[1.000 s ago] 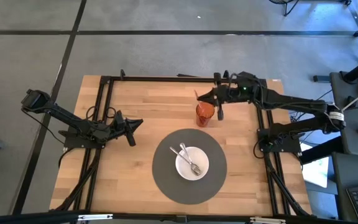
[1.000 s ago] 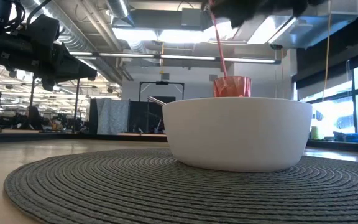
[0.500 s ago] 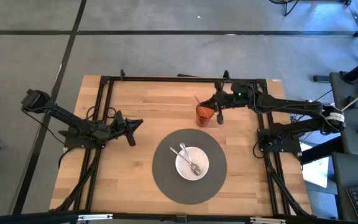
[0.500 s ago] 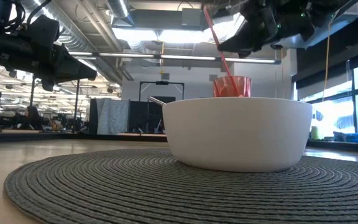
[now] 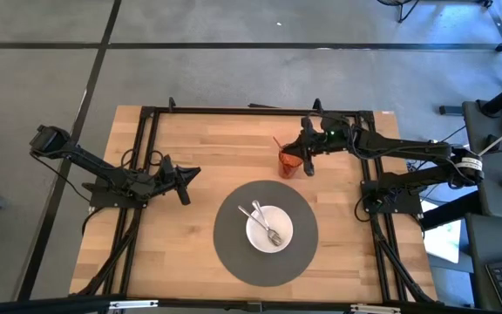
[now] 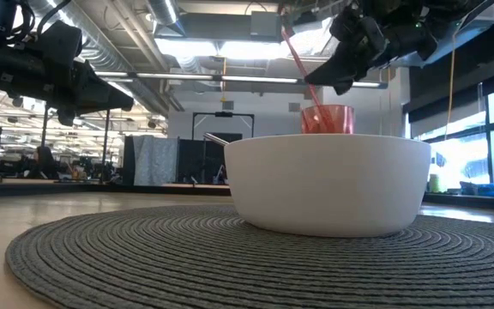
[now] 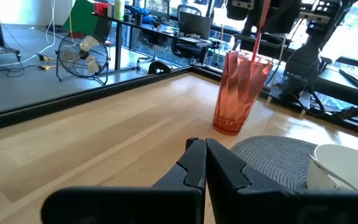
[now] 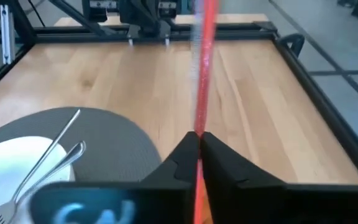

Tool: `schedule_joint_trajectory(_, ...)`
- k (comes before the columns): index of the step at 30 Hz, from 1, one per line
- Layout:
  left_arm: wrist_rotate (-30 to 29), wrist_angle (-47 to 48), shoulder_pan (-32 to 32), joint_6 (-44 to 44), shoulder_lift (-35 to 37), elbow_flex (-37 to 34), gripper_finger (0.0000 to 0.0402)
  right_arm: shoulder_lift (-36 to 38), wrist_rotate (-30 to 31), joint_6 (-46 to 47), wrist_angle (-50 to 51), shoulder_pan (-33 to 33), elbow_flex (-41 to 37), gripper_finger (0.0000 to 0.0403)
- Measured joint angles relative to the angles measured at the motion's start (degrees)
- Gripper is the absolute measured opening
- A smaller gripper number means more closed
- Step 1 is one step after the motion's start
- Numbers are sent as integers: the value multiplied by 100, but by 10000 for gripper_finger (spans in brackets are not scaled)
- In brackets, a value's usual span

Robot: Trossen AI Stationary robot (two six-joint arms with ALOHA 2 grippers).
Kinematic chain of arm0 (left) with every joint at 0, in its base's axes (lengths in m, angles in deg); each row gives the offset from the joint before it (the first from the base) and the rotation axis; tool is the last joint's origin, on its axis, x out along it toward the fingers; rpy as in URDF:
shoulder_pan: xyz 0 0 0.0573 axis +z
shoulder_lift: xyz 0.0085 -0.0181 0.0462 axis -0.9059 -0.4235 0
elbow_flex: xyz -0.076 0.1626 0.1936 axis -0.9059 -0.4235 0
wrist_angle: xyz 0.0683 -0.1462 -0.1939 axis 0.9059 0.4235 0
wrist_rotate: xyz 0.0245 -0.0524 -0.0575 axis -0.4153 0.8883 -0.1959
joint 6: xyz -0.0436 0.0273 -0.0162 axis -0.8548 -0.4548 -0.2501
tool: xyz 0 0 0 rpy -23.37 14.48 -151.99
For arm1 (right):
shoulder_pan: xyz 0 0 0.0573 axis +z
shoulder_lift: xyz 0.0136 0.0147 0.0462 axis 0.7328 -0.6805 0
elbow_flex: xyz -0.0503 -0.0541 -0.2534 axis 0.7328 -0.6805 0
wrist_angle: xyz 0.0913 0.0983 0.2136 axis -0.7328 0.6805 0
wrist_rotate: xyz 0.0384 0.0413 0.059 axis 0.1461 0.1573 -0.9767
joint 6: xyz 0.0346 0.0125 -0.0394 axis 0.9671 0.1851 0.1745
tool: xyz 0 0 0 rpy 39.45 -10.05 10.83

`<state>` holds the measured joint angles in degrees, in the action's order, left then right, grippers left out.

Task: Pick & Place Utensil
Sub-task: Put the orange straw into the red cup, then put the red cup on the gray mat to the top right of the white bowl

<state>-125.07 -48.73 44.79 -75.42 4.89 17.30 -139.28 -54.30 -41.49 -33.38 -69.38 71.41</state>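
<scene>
A red see-through cup [image 5: 289, 163] stands on the wood beyond the grey mat; it also shows in the left wrist view as the cup [image 7: 240, 93]. A long red utensil [image 6: 301, 64] slants out of the cup, its free end [image 5: 277, 141] pointing to the table's far left. My right gripper [image 8: 197, 140] hovers just above the cup's rim, shut on this utensil. My left gripper [image 5: 184, 187] waits shut at the table's left, holding nothing. A white bowl [image 5: 269, 228] on the mat holds two metal utensils [image 5: 264, 221]. My right gripper pinches the red utensil's shaft [image 8: 199, 121] between its two fingers, coming level from the table's right with the fingers lying roughly across it. The utensil is tilted, and its lower end sits inside the cup [image 6: 327, 119]. Its long upper part runs out past the fingertips.
The round grey woven mat [image 5: 234, 253] lies near the table's near edge. Black frame rails [image 5: 234, 111] run along the far side and both flanks. Bare wood [image 5: 207, 148] lies between the two arms.
My right gripper has come down and toward the near edge, staying shut on the red utensil. The utensil has sunk into the cup and leans more. The cup has shifted slightly to the right.
</scene>
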Motion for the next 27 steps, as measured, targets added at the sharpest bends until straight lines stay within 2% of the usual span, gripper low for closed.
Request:
schedule_joint_trajectory(7, 0, -1, 0, -52, -1, 0, 2, 2, 249, 108, 99, 0, 30, 113)
schedule_joint_trajectory(11, 0, -1, -1, -86, -1, 0, 2, 53, 537, 102, 434, 0, 312, 148)
schedule_joint_trajectory(15, 0, -1, -1, -86, -1, 0, 2, 60, 964, 14, 1815, 17, 986, 157)
schedule_joint_trajectory(20, 1, -1, -1, -86, -1, 0, 2, 44, 1401, 435, 3480, 15, 1735, 150)
schedule_joint_trajectory(27, 0, -2, 1, -51, 0, 0, 2, -90, 1512, 775, 4210, 4, 1864, 148)
